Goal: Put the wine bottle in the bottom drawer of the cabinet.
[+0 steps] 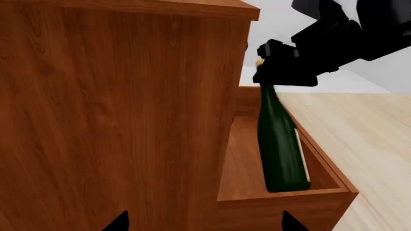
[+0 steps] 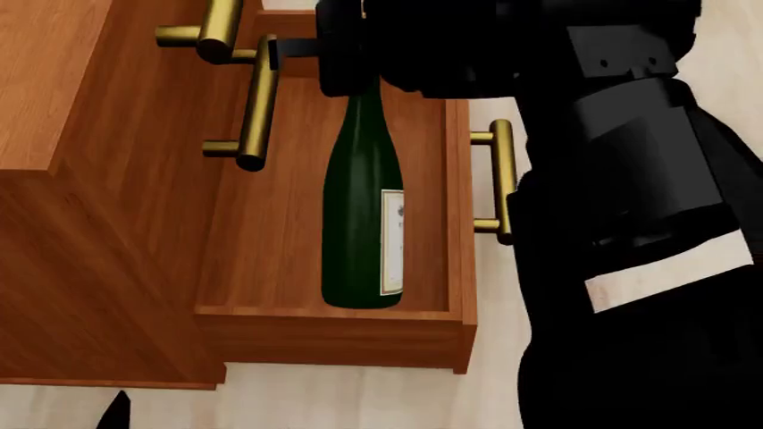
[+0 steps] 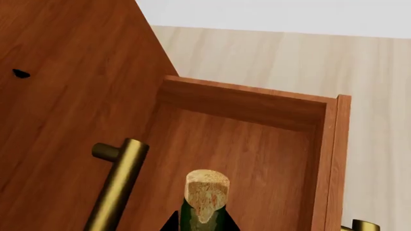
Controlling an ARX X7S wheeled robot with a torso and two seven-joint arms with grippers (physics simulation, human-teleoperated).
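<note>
Pale wood floor (image 1: 372, 130) beneath open bottom drawer (image 2: 456, 308), right pincer (image 1: 286, 65) clamped on wine bottle (image 2: 361, 206).

- A pale wood-plank floor (image 3: 270, 53) spreads around the furniture, light beige with faint grain lines.
- A plain white wall (image 3: 289, 12) rises behind the floor.
- Two upper drawer handles (image 2: 256, 98), brass bars, jut out above, one higher (image 2: 214, 31).

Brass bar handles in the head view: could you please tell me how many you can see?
3: one at the cabinet's top, one just below it, one on the open bottom drawer's front. Part of the top one is cut off by the picture's edge.
</note>
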